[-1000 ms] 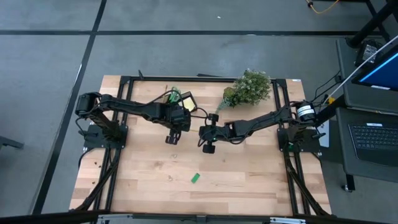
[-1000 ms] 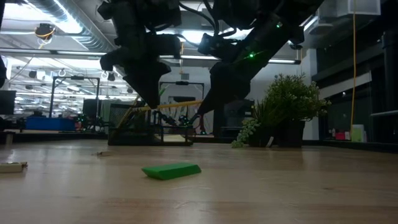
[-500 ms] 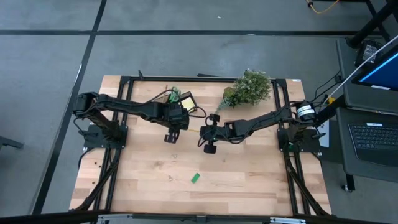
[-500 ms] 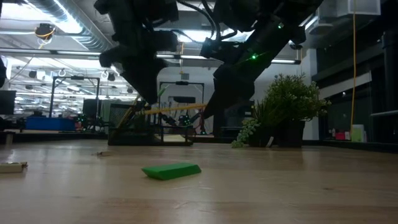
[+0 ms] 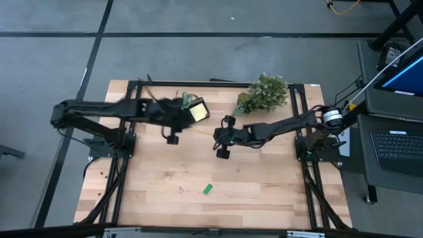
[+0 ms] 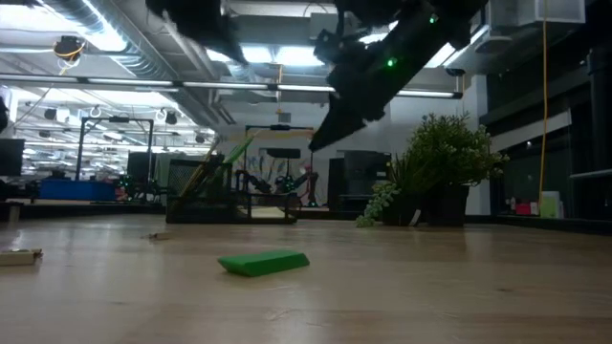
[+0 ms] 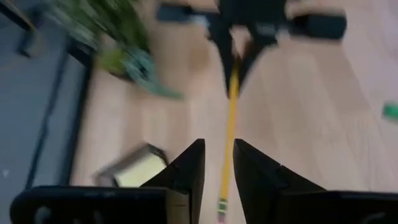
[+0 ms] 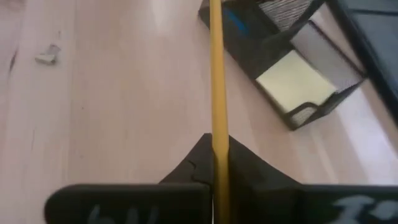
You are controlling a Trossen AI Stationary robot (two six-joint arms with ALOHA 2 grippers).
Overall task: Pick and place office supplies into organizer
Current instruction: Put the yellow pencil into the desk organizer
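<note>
My right gripper (image 5: 221,147) is shut on a yellow pencil (image 8: 215,74) above the middle of the table. My left gripper (image 7: 217,152) stands open, raised, beside the organizer (image 5: 192,109). The pencil's eraser end (image 7: 221,205) shows beyond the gap between its fingers, apart from them. The black organizer (image 8: 298,56) stands at the far middle and holds a pale yellow sticky-note pad (image 8: 289,81) and a green item. A small green block (image 5: 207,189) lies flat on the near part of the table. My right gripper pinches the pencil between its two fingers at the end away from the eraser (image 7: 235,65). The fingers slant down from the table's right and lie along the pencil. The pencil sticks straight out ahead of them toward the left, lifted clear of the table.
A leafy green plant (image 5: 264,92) stands at the far right, behind my right arm. A small scrap (image 8: 48,55) lies on the wood. Bare wood stretches around the green block (image 6: 264,262) along the table's near side.
My left gripper has come away from the pencil's eraser end, risen and drawn back toward the table's left edge, tipping less steeply down. My right gripper has lifted slightly with the pencil, which stays held at its other end.
</note>
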